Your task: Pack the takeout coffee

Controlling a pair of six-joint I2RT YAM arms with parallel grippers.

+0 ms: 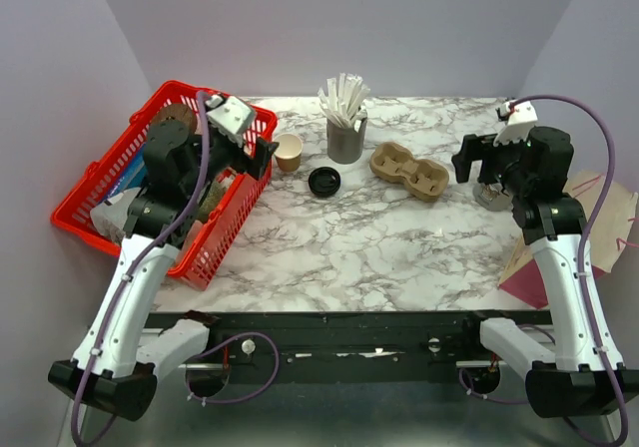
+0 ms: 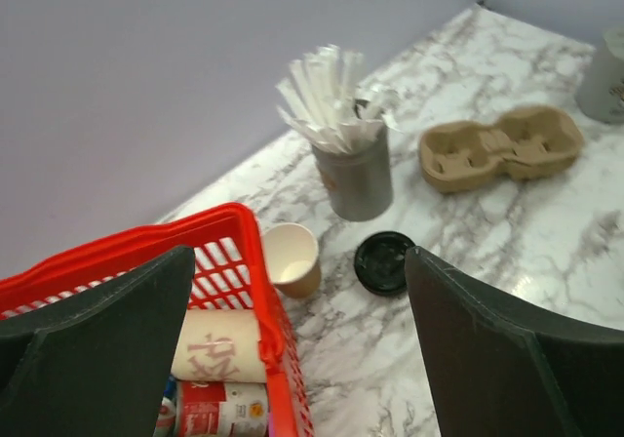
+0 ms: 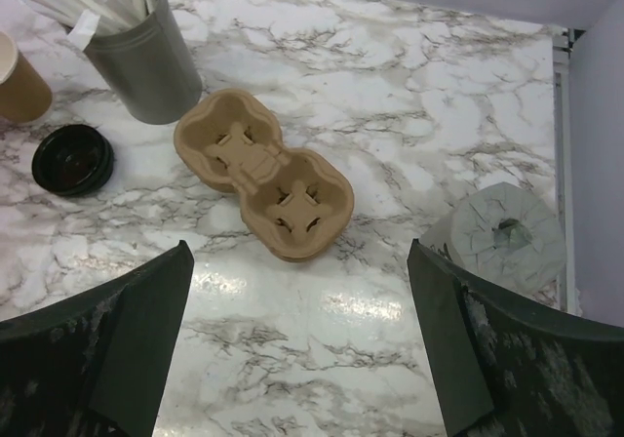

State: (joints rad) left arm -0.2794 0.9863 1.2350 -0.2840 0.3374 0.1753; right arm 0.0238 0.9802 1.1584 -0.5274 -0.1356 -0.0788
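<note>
Over basket rim [image 2: 210, 220]: left hand [image 1: 262, 158] splayed. Over table: right hand [image 1: 466, 160] splayed.

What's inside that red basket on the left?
A pale roll with red lettering and a red-labelled can lie in the red basket. The left arm hides most of the rest.

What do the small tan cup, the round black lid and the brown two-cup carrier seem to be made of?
Small tan cup: probably paper, matt, pale inside. Round black lid: likely plastic, slight sheen. Brown two-cup carrier: moulded pulp, dull, soft-edged.
</note>
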